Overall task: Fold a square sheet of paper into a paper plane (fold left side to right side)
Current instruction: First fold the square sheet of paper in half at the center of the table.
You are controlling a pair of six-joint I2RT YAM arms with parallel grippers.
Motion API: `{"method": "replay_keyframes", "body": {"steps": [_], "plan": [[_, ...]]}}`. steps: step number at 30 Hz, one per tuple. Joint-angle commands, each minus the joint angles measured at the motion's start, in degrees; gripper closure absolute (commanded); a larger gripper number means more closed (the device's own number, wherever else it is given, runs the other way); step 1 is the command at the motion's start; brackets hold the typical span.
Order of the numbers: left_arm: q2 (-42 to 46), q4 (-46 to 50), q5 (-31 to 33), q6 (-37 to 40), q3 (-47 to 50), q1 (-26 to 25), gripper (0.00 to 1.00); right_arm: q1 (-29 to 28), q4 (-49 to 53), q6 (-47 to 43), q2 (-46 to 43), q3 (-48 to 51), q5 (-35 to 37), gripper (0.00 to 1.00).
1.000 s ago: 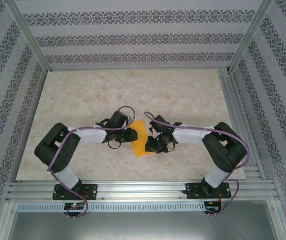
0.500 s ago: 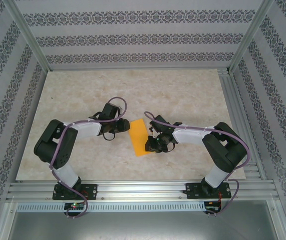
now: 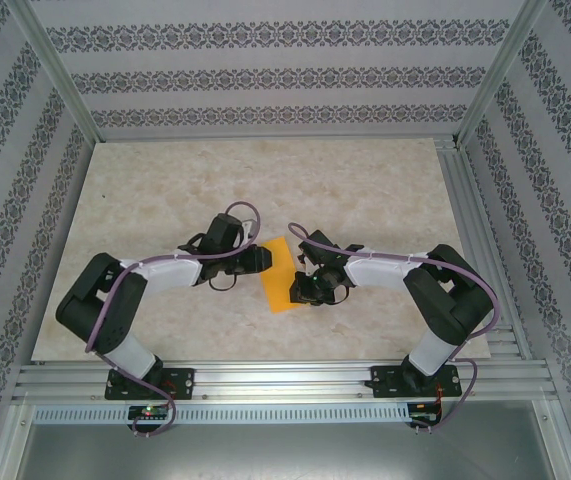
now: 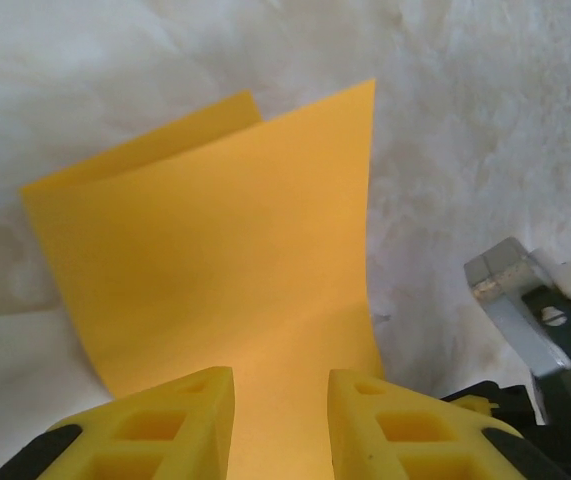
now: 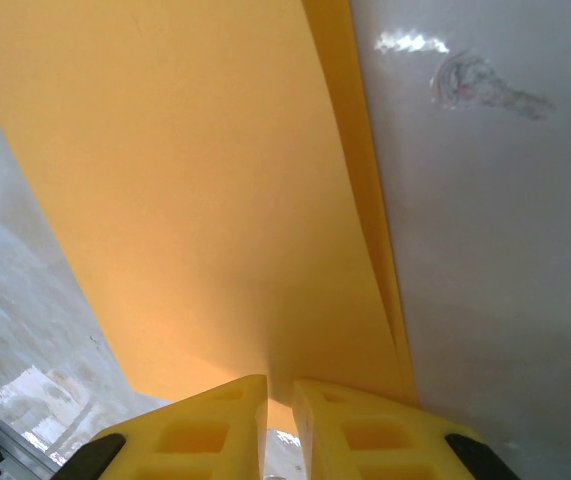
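The square sheet of paper [image 3: 277, 277], orange-yellow, lies folded double as a narrow rectangle on the table between the two arms. In the right wrist view its two layers [image 5: 215, 200] gape slightly along one edge. My right gripper [image 5: 280, 425] is shut on the sheet's near edge, both layers pinched between the yellow fingers. The same gripper [image 3: 305, 287] sits at the sheet's right side in the top view. My left gripper [image 4: 280, 420] stands open just over the sheet [image 4: 225, 260], its fingertips [image 4: 180, 420] apart, at the sheet's left side [image 3: 261, 260]. The paper plane is not made yet.
The beige marbled tabletop [image 3: 265, 180] is bounded by aluminium rails [image 3: 275, 385] in front and at the right [image 3: 480, 250], with patterned walls around. In the left wrist view the right arm's metal part [image 4: 525, 300] shows just beyond the sheet's right edge.
My left gripper pulled back left off the sheet, then came back to its left edge. The right gripper and the sheet have stayed put.
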State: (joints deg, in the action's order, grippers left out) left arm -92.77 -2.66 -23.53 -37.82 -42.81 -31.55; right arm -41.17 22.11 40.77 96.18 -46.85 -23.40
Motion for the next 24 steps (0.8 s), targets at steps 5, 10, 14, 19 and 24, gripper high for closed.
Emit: {"method": "replay_keyframes", "body": {"steps": [5,10,14,19,24], "plan": [[-6.0,1.6,3.4,4.0,-4.6,-0.2,0.68,-0.2,6.9,-0.5,2.6,1.4,7.0,0.82],[-9.2,2.1,4.8,5.3,-6.4,0.3,0.68,-0.3,7.2,-0.5,2.5,1.5,7.1,0.82],[-10.4,2.1,7.0,5.1,-6.5,1.3,0.68,-0.3,7.4,-0.6,2.3,1.5,7.3,0.82],[-11.1,1.2,7.5,5.0,-5.7,2.2,0.68,-0.4,7.4,-0.6,2.3,1.6,7.3,0.82],[-10.8,0.5,8.7,5.1,-3.9,3.3,0.68,-0.4,7.5,-0.6,2.4,1.6,7.3,0.82]]}}
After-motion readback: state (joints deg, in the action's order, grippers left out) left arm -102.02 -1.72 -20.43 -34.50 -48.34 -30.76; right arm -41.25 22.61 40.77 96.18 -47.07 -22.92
